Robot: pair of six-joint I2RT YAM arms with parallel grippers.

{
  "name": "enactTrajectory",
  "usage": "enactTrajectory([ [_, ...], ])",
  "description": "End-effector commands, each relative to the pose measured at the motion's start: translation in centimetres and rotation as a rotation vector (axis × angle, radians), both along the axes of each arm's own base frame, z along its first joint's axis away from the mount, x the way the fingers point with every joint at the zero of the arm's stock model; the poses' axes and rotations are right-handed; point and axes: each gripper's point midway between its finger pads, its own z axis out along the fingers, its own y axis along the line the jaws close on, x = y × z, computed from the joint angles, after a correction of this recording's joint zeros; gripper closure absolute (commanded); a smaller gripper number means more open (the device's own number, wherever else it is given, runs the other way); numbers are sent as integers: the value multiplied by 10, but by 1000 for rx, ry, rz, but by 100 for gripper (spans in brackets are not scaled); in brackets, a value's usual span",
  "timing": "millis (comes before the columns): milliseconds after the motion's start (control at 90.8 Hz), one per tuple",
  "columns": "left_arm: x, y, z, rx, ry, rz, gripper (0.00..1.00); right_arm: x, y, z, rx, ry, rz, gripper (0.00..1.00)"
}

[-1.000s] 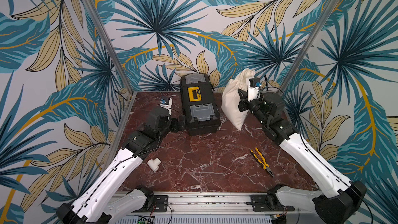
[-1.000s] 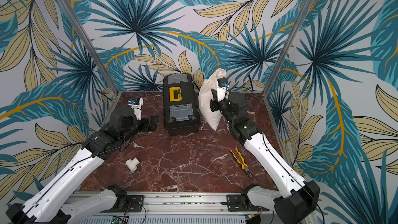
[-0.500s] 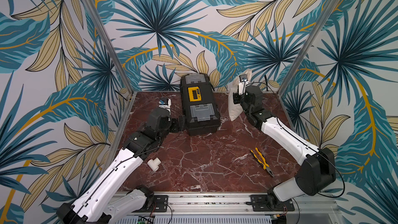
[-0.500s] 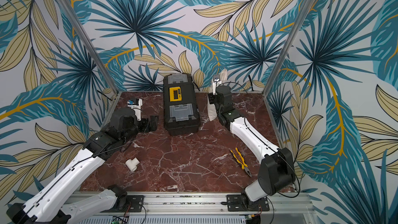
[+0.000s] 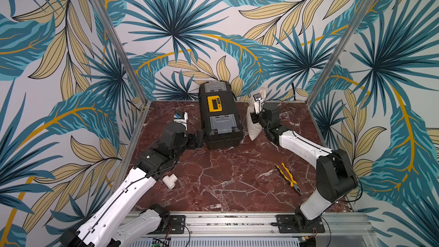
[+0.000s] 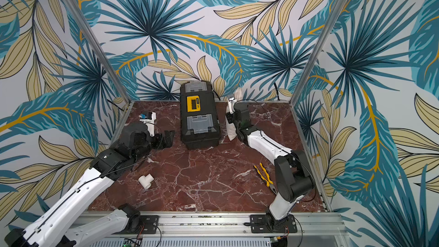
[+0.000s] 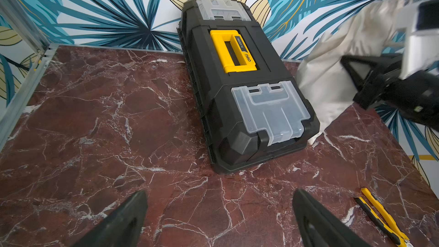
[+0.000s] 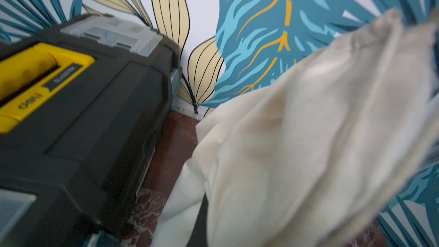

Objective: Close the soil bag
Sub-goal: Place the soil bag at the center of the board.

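Soil bag [image 5: 252, 128] stood upright at 3 o'clock of toolbox [image 5: 219, 117], toward 1 o'clock of desk [image 5: 225, 181]. Right claw [image 7: 351, 70] was pressed shut at bag's side; grip on cloth or cord not discernible. Left claw [image 7: 219, 192] held wide, empty. Neck was seen bunched; cinching judged unfinished.

Walls [image 5: 180, 20] papered with teal and tan palm leaves, joined by aluminium corner posts [image 5: 114, 43], rise beyond and beside the fingers [image 7: 123, 219], a red-brown, white-veined marble table [image 5: 225, 181] beneath them.
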Motion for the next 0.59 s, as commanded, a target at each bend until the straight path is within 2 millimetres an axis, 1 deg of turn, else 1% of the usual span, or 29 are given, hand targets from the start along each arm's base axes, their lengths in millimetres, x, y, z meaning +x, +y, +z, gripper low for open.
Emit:
enactTrajectory([
  [0, -3, 4, 2, -11, -13, 9, 0, 1, 8, 13, 55, -87, 43, 100],
  [66, -4, 4, 2, -13, -12, 10, 0, -2, 11, -4, 63, -49, 56, 100],
  [110, -5, 4, 2, -13, -10, 8, 0, -4, 14, -13, 81, -25, 75, 100],
  [187, -6, 4, 0, -7, -4, 4, 0, -10, 24, -20, 138, 10, 123, 100],
  [253, -6, 5, -1, -1, -1, 5, 0, -17, 30, -21, 189, 30, 162, 100],
  [352, -6, 5, -2, 2, 0, 2, 0, -25, 37, -18, 259, 46, 203, 100],
  [441, -6, 4, -4, -1, 1, 1, 0, -34, 53, -14, 310, 71, 299, 100],
  [518, -5, 2, -5, -1, 0, -4, 0, -41, 64, -15, 351, 109, 362, 100],
  [584, -4, 2, -7, 1, 3, -6, 0, -44, 69, -20, 370, 142, 385, 100],
])
